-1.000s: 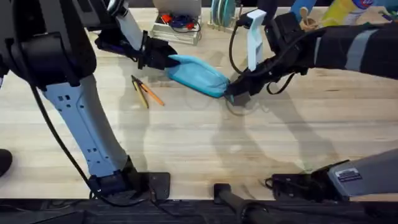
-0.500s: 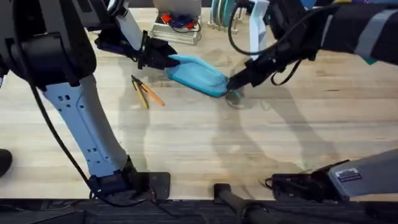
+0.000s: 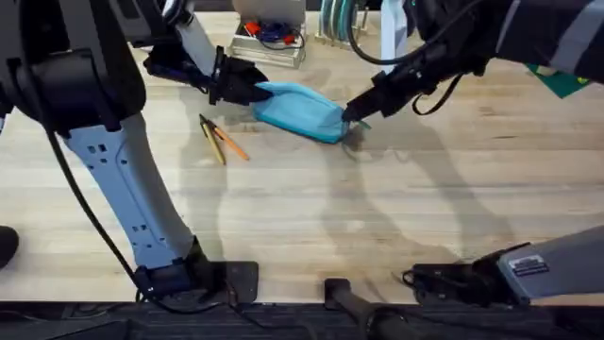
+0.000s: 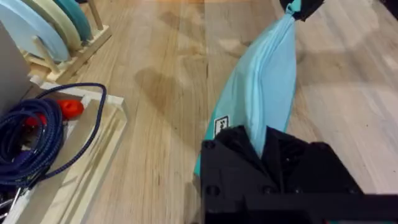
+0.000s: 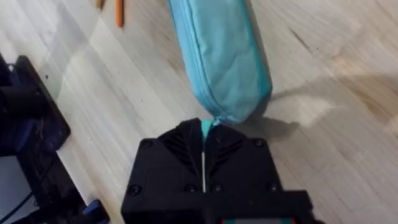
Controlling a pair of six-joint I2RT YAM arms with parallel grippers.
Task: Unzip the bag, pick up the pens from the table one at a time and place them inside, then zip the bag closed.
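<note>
The teal bag point(image 3: 300, 110) lies zipped at the back middle of the table point(image 3: 311, 208), stretched between both grippers. My left gripper point(image 3: 247, 89) is shut on its left end, which shows between the black fingers in the left wrist view point(image 4: 260, 144). At the right end, my right gripper point(image 3: 355, 113) is shut on the bag's small teal zipper tab point(image 5: 204, 129). The bag point(image 5: 221, 53) stretches away from it, its zipper running along one side. The pens point(image 3: 220, 140), orange and yellow, lie together on the wood just left of and nearer than the bag.
A wooden tray point(image 3: 271, 40) with a coiled blue cable point(image 4: 31, 134) stands behind the bag. Beside it is a rack of pale discs point(image 4: 46, 25). A green object point(image 3: 564, 80) lies at the far right. Wide bare wood spreads in front of the bag.
My right gripper has risen at the bag's right end, drawing that end with it. The left gripper and the pens have stayed put.
</note>
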